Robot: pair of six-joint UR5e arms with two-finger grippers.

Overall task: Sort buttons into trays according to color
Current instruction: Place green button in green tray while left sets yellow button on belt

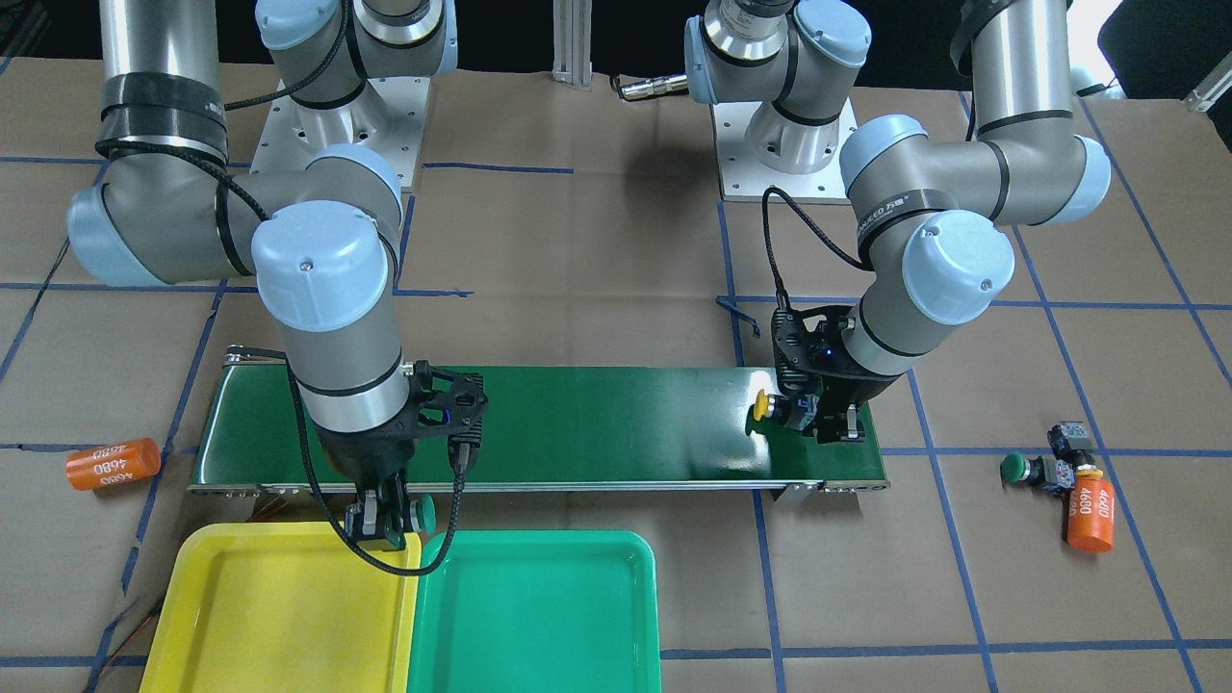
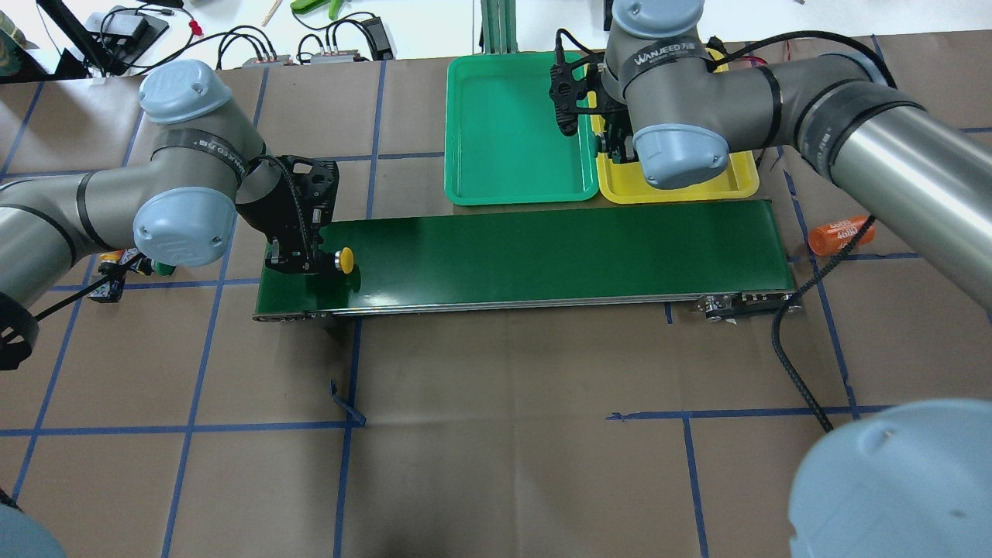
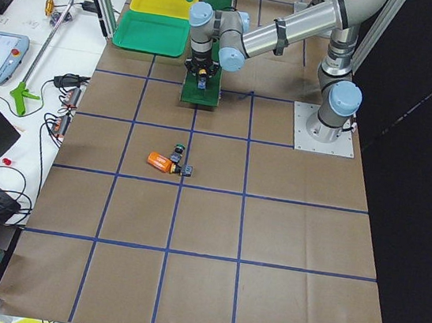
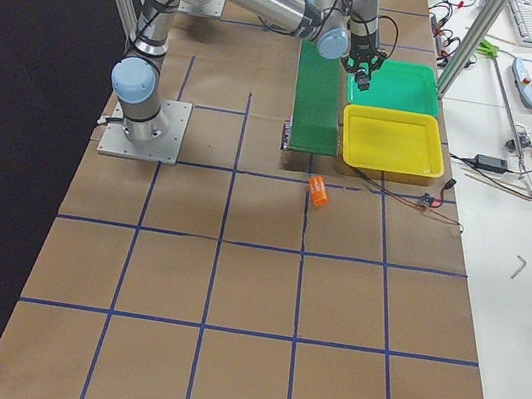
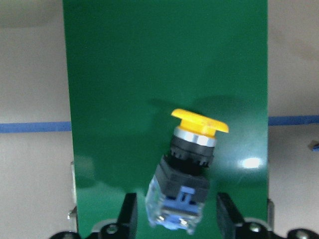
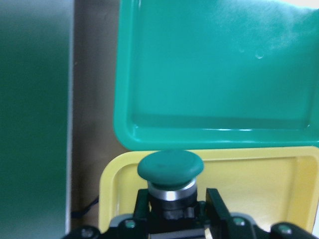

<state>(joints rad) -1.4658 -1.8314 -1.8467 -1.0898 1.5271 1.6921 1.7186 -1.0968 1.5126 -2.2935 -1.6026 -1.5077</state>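
1. Writing: both orange cylinders read "4680", one [image 1: 1090, 515] off the conveyor belt's [image 1: 597, 423] left-arm end, the other [image 1: 113, 463] off its right-arm end. The grey arm bands [image 2: 656, 56] read "WANJEED". Nothing else is legible.
2. Left gripper [image 5: 175, 209]: low over the belt at its left-arm end. The jaws are spread and straddle the body of the yellow button [image 5: 187, 174], with a gap showing on both sides, so no grasp.
3. The yellow button lies on its side on the belt surface, cap pointing along the belt toward the far end.
4. Right gripper [image 6: 177, 209]: clamped on the green button [image 6: 170, 167], fingers on the black body and the cap sticking out in front.
5. The green button is held in the air just off the belt's long edge on the operators' side, near the belt's right-arm end. It is over the corner of the yellow tray [image 1: 269, 606], right next to the rim of the green tray [image 1: 539, 616].
6. The trays sit side by side and touching, just beside that same belt edge.
7. Beyond the belt's left-arm end, a loose green button [image 1: 1020, 469] and a second loose button [image 1: 1070, 440] lie on the paper beside the cylinder. I can't tell the second one's cap colour.
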